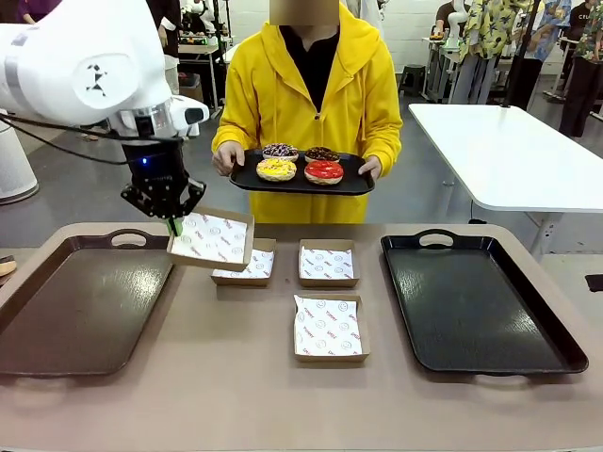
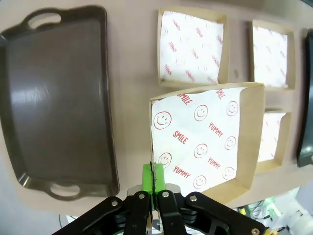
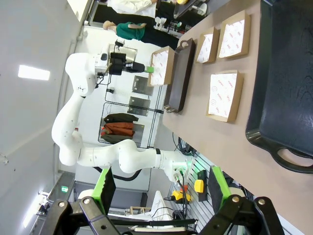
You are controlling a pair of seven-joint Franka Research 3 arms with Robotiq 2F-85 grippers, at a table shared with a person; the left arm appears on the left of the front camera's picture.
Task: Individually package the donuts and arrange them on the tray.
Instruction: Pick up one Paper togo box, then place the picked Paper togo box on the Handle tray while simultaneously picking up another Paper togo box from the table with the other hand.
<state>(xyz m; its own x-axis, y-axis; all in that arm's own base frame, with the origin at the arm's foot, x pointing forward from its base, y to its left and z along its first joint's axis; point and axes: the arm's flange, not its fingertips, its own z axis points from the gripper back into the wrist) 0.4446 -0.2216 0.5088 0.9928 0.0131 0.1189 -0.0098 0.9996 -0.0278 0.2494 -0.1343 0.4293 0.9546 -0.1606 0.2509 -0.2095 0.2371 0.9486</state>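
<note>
Tan and rounded at its corners, the surface (image 1: 236, 386) carries a dark brown tray (image 1: 75, 311) at the robot's left and a black tray (image 1: 471, 311) at its right, both bare. Three square cardboard boxes lined with white printed paper lie between them: one (image 1: 247, 267) near the left tray, one (image 1: 328, 263) just beside it toward the middle, and one (image 1: 329, 328) nearer the robot.

The left fingers (image 1: 175, 226) are clenched on the wall of a fourth box (image 1: 212, 238), holding it tilted in the air above the inner edge of the left tray and partly over the nearest box on the surface. From the left wrist, the green pads (image 2: 148, 176) pinch the cardboard edge together with the liner (image 2: 200, 142), which bears red smiley faces and the words SMILE and YUMMY.

The right fingers (image 3: 107, 185) stand spread wide with nothing between them, off past the end of the surface near the black tray's handle (image 3: 293, 159).

Across the surface, a person in a yellow hooded top (image 1: 254, 94) holds a black serving tray (image 1: 247, 179) with both hands. The donuts sit on it, well apart from the boxes: a yellow-glazed donut (image 1: 276, 169) and a red-glazed donut (image 1: 324, 170) in front, two chocolate donuts (image 1: 280, 150) (image 1: 321, 153) behind them.
</note>
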